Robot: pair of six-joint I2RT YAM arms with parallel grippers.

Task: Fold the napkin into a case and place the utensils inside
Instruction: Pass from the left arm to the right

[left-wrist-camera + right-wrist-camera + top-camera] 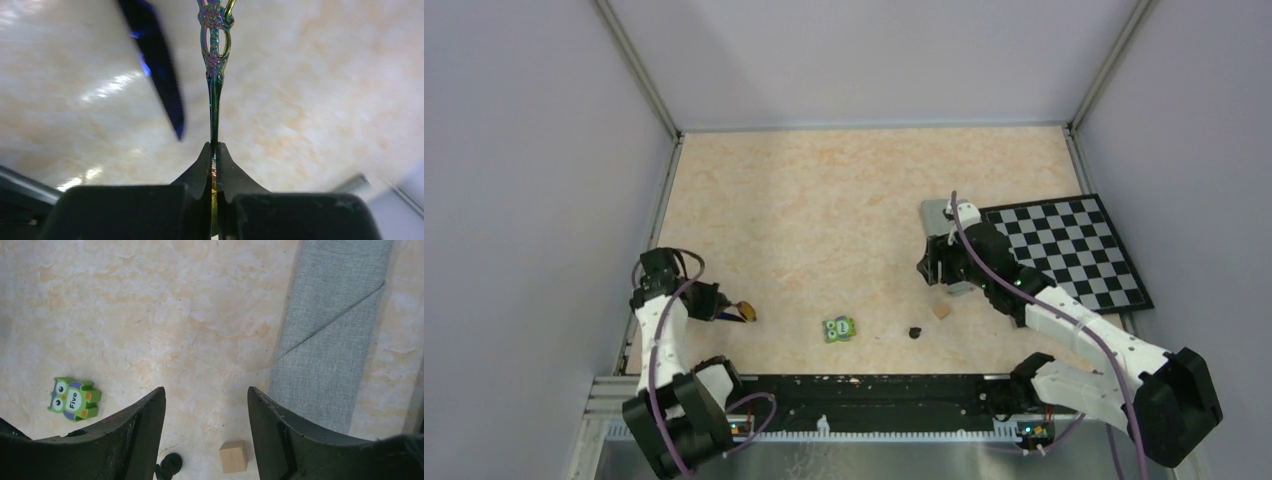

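With the case (pixel 325 340) folded, the left fingers (pixel 205 165) clamp one utensil (pixel 214 60) well left of it, the right fingers (pixel 145 430) wide above it; next, carry the utensil over and slide it in.

The blue utensil (pixel 159 75) is blurred, its upper end cut off.

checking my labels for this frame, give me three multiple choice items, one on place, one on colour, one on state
1. Where does the folded napkin lie?
A. beside the checkerboard mat
B. under the left arm
C. hanging off the table

2. What colour is the owl block?
A. red
B. green
C. white

3. The left hand is:
A. wide open
B. shut on a tan cube
C. shut on a utensil by its thin handle

Answers: 1 A, the grey cloth sits at the mat's edge in the top view; 2 B, its body is green; 3 C, it pinches the ornate handle.
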